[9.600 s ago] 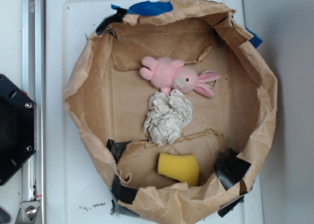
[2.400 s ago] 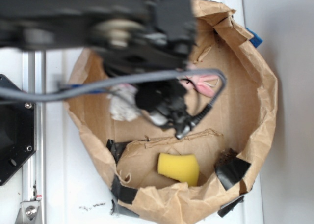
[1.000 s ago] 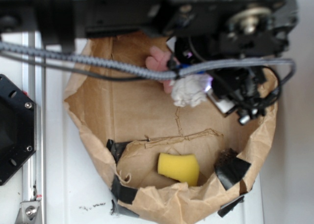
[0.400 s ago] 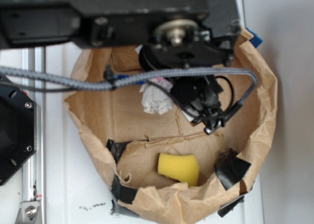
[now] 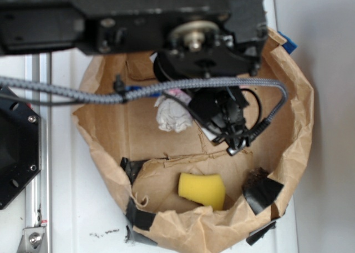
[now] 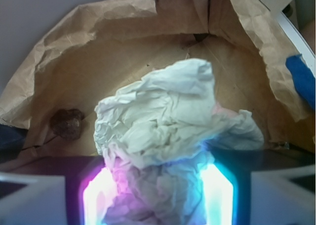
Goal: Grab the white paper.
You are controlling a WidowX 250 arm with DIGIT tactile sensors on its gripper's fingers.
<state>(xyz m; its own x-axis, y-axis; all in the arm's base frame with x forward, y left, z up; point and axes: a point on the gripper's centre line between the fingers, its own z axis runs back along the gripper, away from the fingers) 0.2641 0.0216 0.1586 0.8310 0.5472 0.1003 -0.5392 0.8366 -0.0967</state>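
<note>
Wrist view shows the claw [image 6: 158, 190] pinching the white paper [image 6: 168, 121] between its lit fingers [image 6: 98, 195], the wad bulging up and forward out of the grip, clear of the brown floor behind it. In the exterior view the wad [image 5: 173, 113] hangs at about 9 o'clock from the black wrist housing [image 5: 219, 111], near the middle of the brown paper-lined bin [image 5: 302, 120].

Against the frame a moment earlier, the arm and wad have slid a little toward 9 o'clock; one second back they sat further toward 3 o'clock. In the oldest frame the paper lay on the bin floor below the pink plush bunny [image 5: 176, 91], with no arm in view.

Only a sliver of that bunny shows now, at 12 o'clock from the wad, under the grey braided cable [image 5: 83, 92] that crosses the bin. The arm's black body [image 5: 138, 20] hides the bin's far wall. A yellow sponge block [image 5: 202, 190] lies at 6 o'clock near the front wall, well apart from the wad, with black tape [image 5: 260, 191] at 4 o'clock. The bin stands on a white bench [image 5: 72, 197].
</note>
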